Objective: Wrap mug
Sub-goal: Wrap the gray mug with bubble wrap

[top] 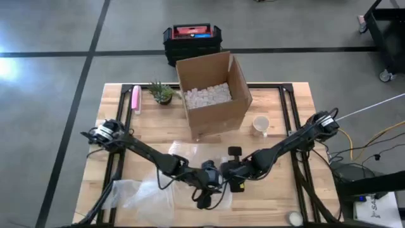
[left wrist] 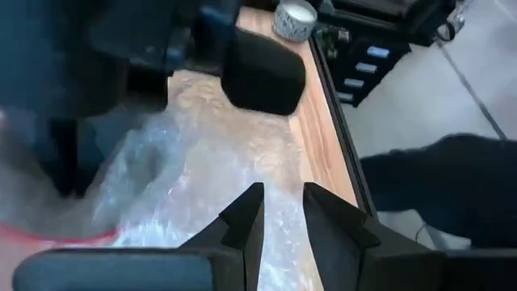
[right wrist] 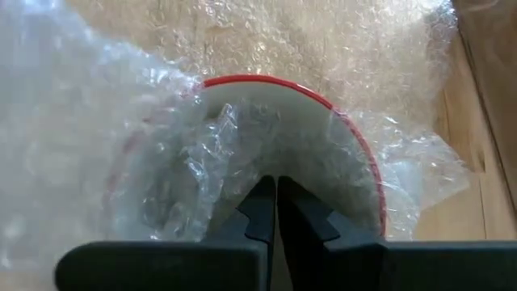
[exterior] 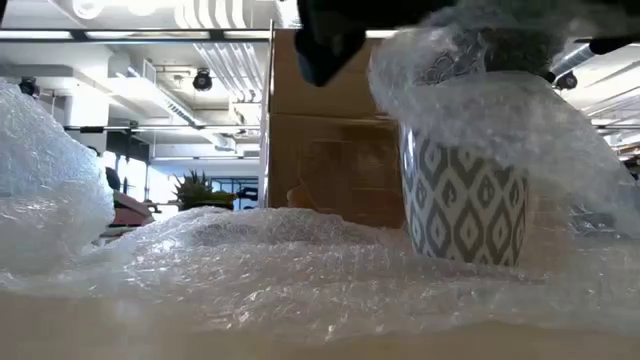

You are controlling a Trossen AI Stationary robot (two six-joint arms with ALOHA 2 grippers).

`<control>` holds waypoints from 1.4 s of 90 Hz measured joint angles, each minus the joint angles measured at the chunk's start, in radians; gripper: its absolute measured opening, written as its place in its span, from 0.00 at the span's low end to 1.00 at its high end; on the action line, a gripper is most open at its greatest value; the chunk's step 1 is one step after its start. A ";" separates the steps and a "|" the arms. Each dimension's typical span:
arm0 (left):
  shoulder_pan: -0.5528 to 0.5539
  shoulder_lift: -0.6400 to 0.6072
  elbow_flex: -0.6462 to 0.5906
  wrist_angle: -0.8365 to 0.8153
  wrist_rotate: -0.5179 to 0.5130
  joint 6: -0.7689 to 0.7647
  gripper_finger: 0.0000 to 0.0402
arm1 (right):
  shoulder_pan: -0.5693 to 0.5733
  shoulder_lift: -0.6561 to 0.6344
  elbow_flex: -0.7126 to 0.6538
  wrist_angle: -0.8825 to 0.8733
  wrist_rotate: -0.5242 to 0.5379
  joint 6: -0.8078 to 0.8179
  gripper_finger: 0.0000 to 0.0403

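Observation:
The mug (exterior: 465, 205), grey-and-white patterned with a red rim (right wrist: 323, 101), stands upright on a sheet of bubble wrap (exterior: 250, 260) near the table's front middle. Wrap is drawn up over its sides and tucked into its mouth (right wrist: 202, 162). My right gripper (right wrist: 276, 190) hangs over the mug, shut, its tips pointing down into the mouth. My left gripper (left wrist: 283, 202) is beside the mug over the flat wrap (left wrist: 202, 137), open by a narrow gap with nothing between the fingers. In the high view both grippers (top: 215, 177) hide the mug. My right gripper comes from above, fingers pointing down, its shut fingertips (right wrist: 262, 202) set against the bubble wrap bunched inside the mug's mouth (right wrist: 218, 174). The mug stays upright on the wrap-covered table. Whether any wrap is caught between the fingers does not show.
An open cardboard box (top: 212, 95) of white packing peanuts stands at the far middle. To its right stands a plain white mug (top: 261, 124). A small plant (top: 162, 94) and a pink item (top: 135, 99) sit far left. A candle in a patterned jar stands near right.

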 joint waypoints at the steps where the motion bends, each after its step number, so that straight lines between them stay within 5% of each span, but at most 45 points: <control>1: 0.002 0.000 0.000 -0.002 -0.009 0.002 0.19 | 0.000 0.000 0.000 -0.001 0.001 0.000 0.01; 15: 0.044 -0.011 0.001 -0.039 -0.104 0.010 0.19 | 0.000 0.000 0.000 0.002 0.001 0.000 0.01; 68: 0.108 0.051 0.003 -0.047 -0.057 0.035 0.19 | 0.009 -0.036 0.167 -0.281 -0.104 0.018 0.01; 84: 0.109 0.054 -0.002 -0.074 -0.047 0.038 0.19 | 0.011 -0.052 0.171 -0.345 -0.064 0.004 0.01; 126: 0.108 0.054 0.000 -0.048 -0.039 0.068 0.19 | 0.063 -0.119 0.193 -0.313 -0.105 -0.013 0.01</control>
